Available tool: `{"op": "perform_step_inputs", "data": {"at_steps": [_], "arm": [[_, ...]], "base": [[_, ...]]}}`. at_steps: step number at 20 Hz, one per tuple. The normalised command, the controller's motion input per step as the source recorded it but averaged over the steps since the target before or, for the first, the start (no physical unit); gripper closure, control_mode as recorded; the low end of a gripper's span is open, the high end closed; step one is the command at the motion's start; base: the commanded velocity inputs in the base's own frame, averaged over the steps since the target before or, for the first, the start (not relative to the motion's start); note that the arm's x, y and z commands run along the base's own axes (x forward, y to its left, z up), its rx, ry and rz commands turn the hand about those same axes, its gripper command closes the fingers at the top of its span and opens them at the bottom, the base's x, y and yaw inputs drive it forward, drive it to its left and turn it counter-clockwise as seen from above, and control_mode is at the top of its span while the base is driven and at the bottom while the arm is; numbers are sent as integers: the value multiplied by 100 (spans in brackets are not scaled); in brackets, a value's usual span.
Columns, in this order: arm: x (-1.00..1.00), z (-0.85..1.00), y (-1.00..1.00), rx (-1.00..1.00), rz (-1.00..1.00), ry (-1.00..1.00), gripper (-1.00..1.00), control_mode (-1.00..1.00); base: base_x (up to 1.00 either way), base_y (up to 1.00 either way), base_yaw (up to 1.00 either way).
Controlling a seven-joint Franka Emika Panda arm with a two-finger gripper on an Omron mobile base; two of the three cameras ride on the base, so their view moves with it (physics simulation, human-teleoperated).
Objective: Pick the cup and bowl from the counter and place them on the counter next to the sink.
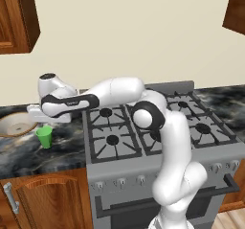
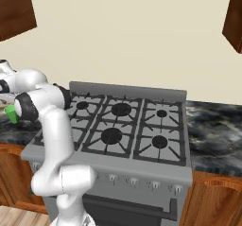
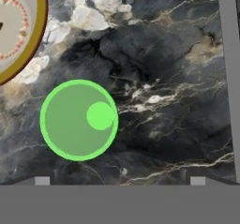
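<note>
Black marble with white and grey veins is spreading under my hand: the counter, running to the left of the grey stove in the left base view and sitting over brown wooden cabinets. The stove's edge is showing as a grey strip down the right side of my hand view.

I am reaching my white arm out leftward from above the stove, over the counter. My pincer is hanging above the marble with its jaws spread fully apart and nothing between them; only the two fingertips are poking up at the bottom of my hand view.

Next in size, the bowl is sitting on the counter at the far left of the left base view, tan-brown at the rim and cream inside, and its rim is curving into the top left corner of my hand view.

Smallest, the cup is standing upright on the marble just beside the bowl, apart from it. I am looking straight down into its bright green mouth, which is lying left of the middle of my hand view, closer to my left fingertip than to my right one. In the right base view a sliver of its green is peeking out behind my arm.
</note>
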Motion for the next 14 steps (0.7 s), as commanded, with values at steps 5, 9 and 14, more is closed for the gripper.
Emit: {"op": "perform_step_inputs", "data": {"at_steps": [5, 9, 14], "arm": [[30, -9, 9, 0, -1, 0, -100, -100], [44, -4, 1, 0, -1, 0, -100, -100], [39, -15, 6, 0, 0, 0, -100, -100]], "base": [[0, 0, 0], [0, 0, 0], [0, 0, 0]]}}
